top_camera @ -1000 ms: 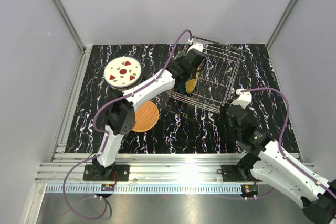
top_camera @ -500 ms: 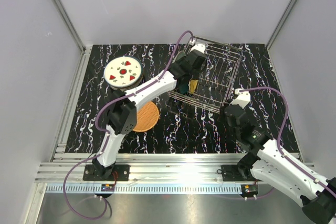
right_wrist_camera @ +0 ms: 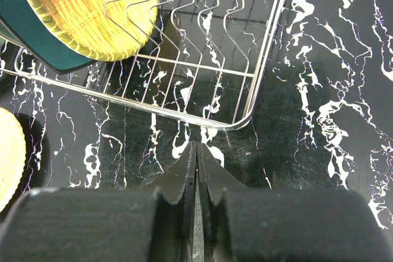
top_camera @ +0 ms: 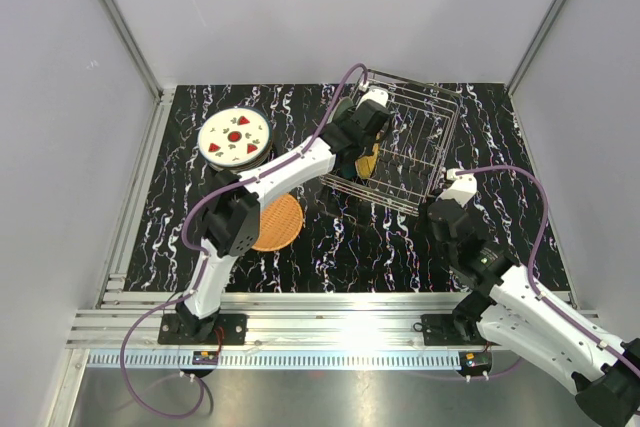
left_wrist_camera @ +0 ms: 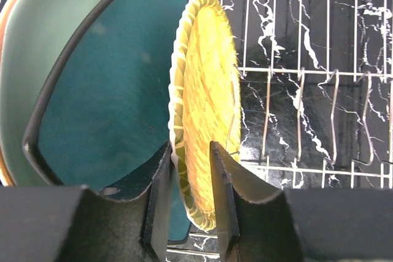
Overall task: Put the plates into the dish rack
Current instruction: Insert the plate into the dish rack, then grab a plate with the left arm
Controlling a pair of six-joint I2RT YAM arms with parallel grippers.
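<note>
The wire dish rack (top_camera: 420, 137) stands at the back right of the table. My left gripper (top_camera: 362, 142) reaches into its left end. In the left wrist view its jaws (left_wrist_camera: 190, 145) are part open around the rim of a yellow woven plate (left_wrist_camera: 206, 90) standing upright in a slot. A dark teal plate (left_wrist_camera: 110, 102) and a mint-green plate (left_wrist_camera: 43, 47) stand to its left. A white strawberry plate (top_camera: 234, 136) tops a stack at the back left. An orange-tan plate (top_camera: 275, 222) lies flat by the left arm. My right gripper (top_camera: 445, 209) is shut and empty, just outside the rack's near right corner (right_wrist_camera: 245, 121).
The rack's right-hand slots (left_wrist_camera: 301, 72) hold nothing. The yellow plate (right_wrist_camera: 92, 16) and the teal plate (right_wrist_camera: 37, 47) also show in the right wrist view. White walls enclose the black marbled table (top_camera: 380, 247) on three sides.
My left gripper has shifted slightly deeper over the rack's left end with the yellow plate. The right gripper has stayed near the rack corner.
</note>
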